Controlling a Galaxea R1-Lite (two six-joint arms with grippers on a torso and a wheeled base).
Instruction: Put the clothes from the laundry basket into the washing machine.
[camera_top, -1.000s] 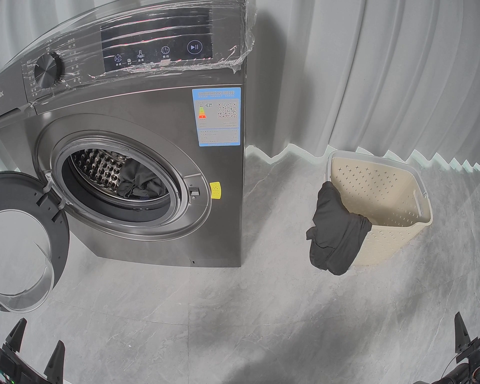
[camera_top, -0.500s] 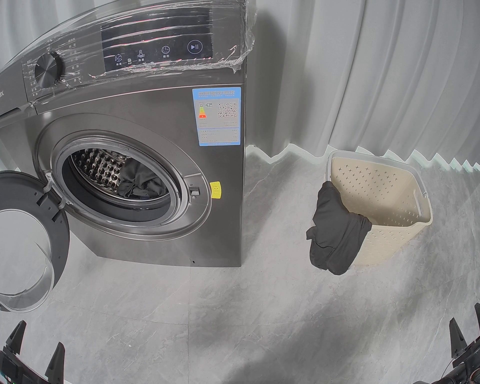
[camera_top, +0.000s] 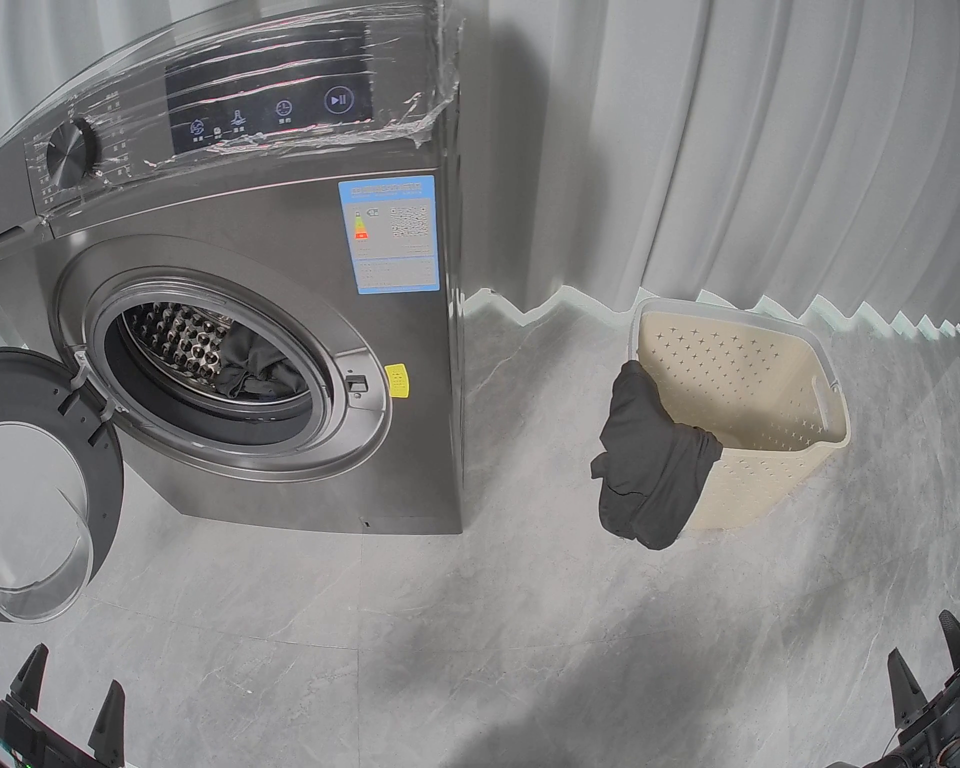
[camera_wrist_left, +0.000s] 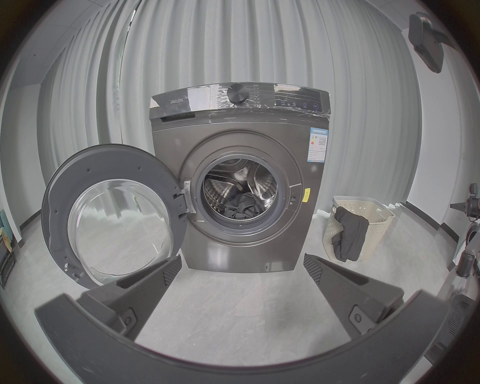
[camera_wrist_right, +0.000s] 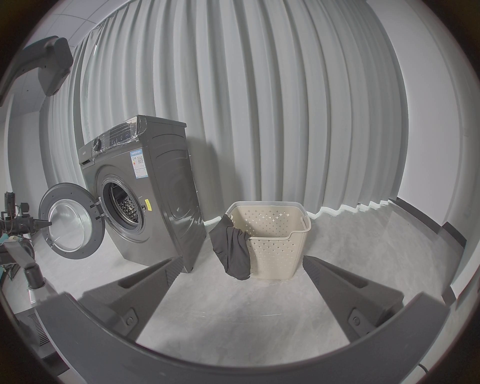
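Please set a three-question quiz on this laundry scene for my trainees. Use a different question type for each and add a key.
1. True or false: the door of the washing machine stands open.
2. Multiple choice: where is the dark garment at the laundry basket?
A. Flat on the basket's bottom
B. Draped over the rim, hanging down the outside
C. On the floor, apart from the basket
3. Fill in: the left gripper and right gripper are both ___, holding nothing.

Key: 1 true; 2 B; 3 open.
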